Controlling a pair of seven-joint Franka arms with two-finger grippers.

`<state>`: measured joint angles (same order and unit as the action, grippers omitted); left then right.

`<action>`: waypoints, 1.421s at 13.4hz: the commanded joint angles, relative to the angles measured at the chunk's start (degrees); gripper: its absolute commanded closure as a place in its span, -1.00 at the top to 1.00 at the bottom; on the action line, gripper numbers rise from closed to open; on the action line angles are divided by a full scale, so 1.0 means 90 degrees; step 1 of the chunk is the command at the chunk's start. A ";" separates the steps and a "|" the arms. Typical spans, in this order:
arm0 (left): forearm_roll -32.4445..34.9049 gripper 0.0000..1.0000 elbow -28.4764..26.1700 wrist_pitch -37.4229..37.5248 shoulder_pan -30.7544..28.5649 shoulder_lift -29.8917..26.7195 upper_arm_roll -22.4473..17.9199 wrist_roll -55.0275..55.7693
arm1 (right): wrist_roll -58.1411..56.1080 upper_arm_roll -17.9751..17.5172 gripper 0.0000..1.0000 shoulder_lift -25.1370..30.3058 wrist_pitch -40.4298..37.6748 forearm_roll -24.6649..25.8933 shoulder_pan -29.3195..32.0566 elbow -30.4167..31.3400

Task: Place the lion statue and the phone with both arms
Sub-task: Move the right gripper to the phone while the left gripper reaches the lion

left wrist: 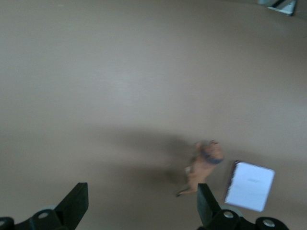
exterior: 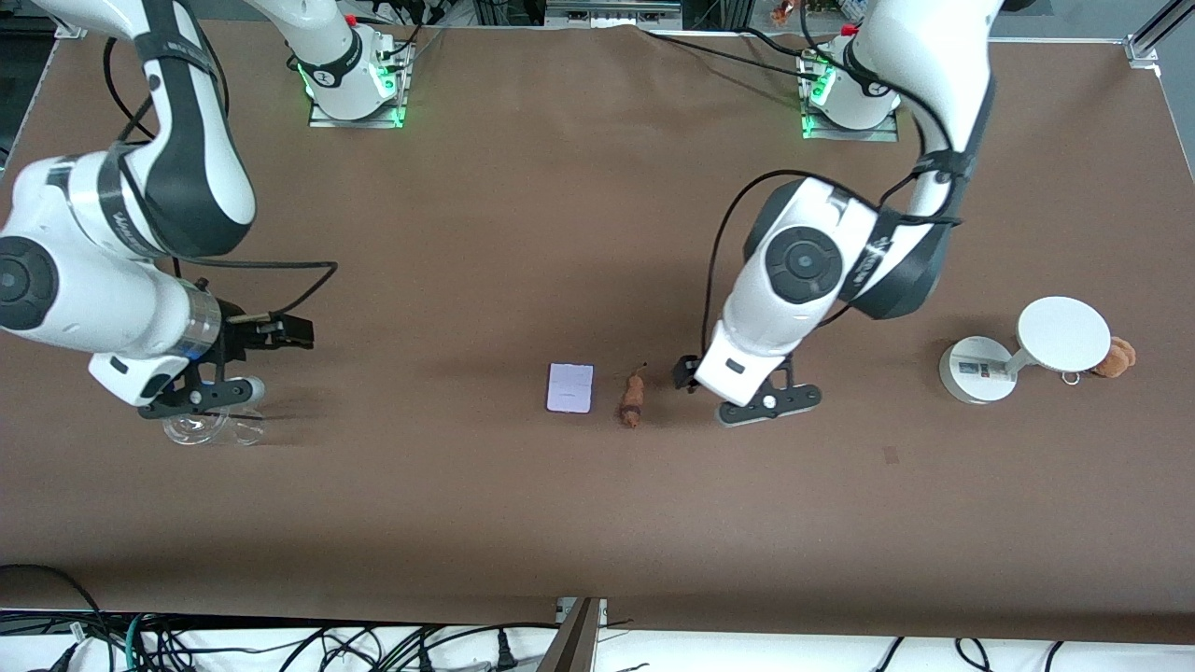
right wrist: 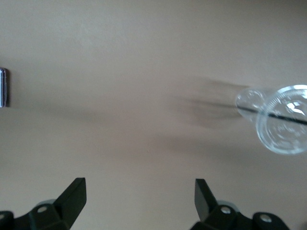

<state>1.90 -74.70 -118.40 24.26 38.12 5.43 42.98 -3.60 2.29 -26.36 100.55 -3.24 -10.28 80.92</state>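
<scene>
The lion statue (exterior: 633, 399) lies on the brown table near the middle, a small orange-brown figurine with a thin tail. The phone (exterior: 569, 387) lies flat right beside it, toward the right arm's end. My left gripper (exterior: 770, 408) hangs high over the table beside the lion, toward the left arm's end, open and empty. In the left wrist view the lion (left wrist: 204, 165) and phone (left wrist: 249, 186) sit just outside one finger of the open left gripper (left wrist: 141, 207). My right gripper (exterior: 201, 399) is open and empty at the right arm's end; it (right wrist: 140, 201) shows only bare table between its fingers.
A clear plastic cup (exterior: 210, 429) lies under the right gripper; it also shows in the right wrist view (right wrist: 280, 120). A white stand (exterior: 978, 371) with a disc top stands at the left arm's end, with a tan plush toy (exterior: 1117, 357) beside it.
</scene>
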 commanded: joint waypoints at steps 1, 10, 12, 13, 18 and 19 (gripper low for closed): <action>-0.0036 1.00 0.0527 -0.0689 0.0380 0.0694 -0.0173 0.0389 | 0.0290 0.0000 1.00 -0.0332 0.0379 -0.0099 -0.0156 -0.0094; 0.0531 1.00 0.0721 -0.1591 0.1279 0.1506 -0.0818 0.0663 | 0.1454 0.0000 1.00 -0.0821 0.1015 -0.0138 -0.0684 -0.0085; 0.0541 1.00 0.0926 -0.1600 0.1396 0.1730 -0.0827 0.0732 | 0.1610 0.0000 1.00 -0.0850 0.1190 -0.0138 -0.0801 -0.0055; 0.0550 1.00 0.1014 -0.1659 0.1397 0.1828 -0.0828 0.0742 | 0.1669 0.0000 1.00 -0.0879 0.1201 -0.0138 -0.0840 -0.0055; 0.0541 1.00 0.1044 -0.1923 0.1377 0.2044 -0.0828 0.0761 | 0.1826 0.0000 1.00 -0.1016 0.1445 -0.0129 -0.1006 -0.0055; 0.0541 1.00 0.1044 -0.1932 0.1367 0.2044 -0.0828 0.0761 | 0.1826 0.0000 1.00 -0.1064 0.1503 -0.0138 -0.1026 -0.0065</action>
<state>5.71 -67.63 -135.67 35.88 55.14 -1.19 48.66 11.77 2.19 -35.21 113.09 -3.60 -18.92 80.88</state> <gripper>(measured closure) 0.000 0.000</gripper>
